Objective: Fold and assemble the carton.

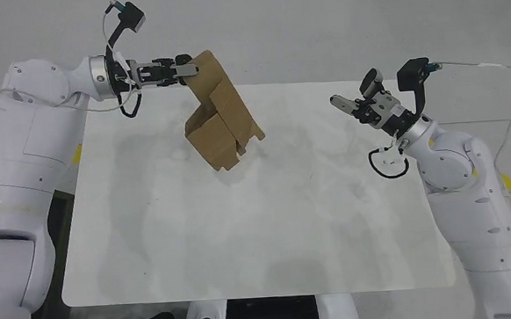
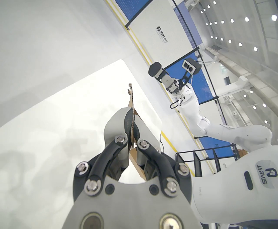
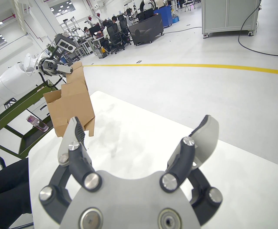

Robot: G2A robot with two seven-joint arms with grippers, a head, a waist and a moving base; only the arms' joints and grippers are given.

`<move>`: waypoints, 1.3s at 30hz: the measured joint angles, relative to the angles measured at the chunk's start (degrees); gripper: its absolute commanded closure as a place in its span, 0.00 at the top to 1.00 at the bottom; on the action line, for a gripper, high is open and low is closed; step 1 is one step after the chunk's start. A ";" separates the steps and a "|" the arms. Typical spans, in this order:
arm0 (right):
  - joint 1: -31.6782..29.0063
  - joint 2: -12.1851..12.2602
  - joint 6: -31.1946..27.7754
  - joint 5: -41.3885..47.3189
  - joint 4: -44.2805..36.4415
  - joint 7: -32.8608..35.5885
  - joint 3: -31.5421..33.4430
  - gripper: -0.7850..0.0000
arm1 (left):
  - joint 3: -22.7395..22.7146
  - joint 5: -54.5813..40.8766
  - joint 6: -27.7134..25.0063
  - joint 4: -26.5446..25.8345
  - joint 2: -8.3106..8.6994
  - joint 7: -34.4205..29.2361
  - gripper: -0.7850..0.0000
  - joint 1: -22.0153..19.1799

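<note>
A brown cardboard carton [image 1: 220, 113], partly opened with loose flaps, hangs tilted above the far left part of the white table [image 1: 269, 238]. My left gripper [image 1: 190, 70] is shut on the carton's upper edge, and the left wrist view shows the cardboard edge [image 2: 131, 102] pinched between its two fingers [image 2: 131, 128]. My right gripper [image 1: 340, 102] hovers open over the table's far right corner, well apart from the carton. In the right wrist view its fingers stand wide [image 3: 141, 122] with nothing between them, and the carton [image 3: 71, 104] hangs farther off.
The white table top lies bare below and in front of the carton. A green metal rack [image 3: 23, 112] with a bottle stands beyond the table's left side. Grey floor with a yellow line surrounds the table.
</note>
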 measured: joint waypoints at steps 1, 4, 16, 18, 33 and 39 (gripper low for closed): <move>0.00 0.00 0.00 0.00 0.00 0.00 0.00 1.00 | 0.02 -1.38 0.83 -1.18 0.13 -0.82 0.00 0.29; 0.00 0.00 0.00 0.00 0.00 0.00 0.00 1.00 | 0.30 -2.44 2.20 -4.04 0.56 -2.18 0.00 1.13; 0.00 0.00 0.00 0.00 0.00 0.00 0.00 1.00 | 1.86 -2.62 2.66 -9.25 2.08 -2.63 0.00 3.11; 0.00 0.00 0.00 0.00 0.00 0.00 0.00 1.00 | 2.16 -3.14 2.68 -9.54 2.22 -2.64 0.00 3.21; 7.50 -1.49 -2.83 21.62 6.48 18.61 -10.56 1.00 | 4.76 -6.85 3.08 -10.94 3.41 -3.05 0.00 3.47; 12.60 -2.63 -5.23 30.73 10.97 27.35 -16.70 1.00 | 5.87 -10.66 3.48 -12.70 4.00 -3.46 0.00 4.32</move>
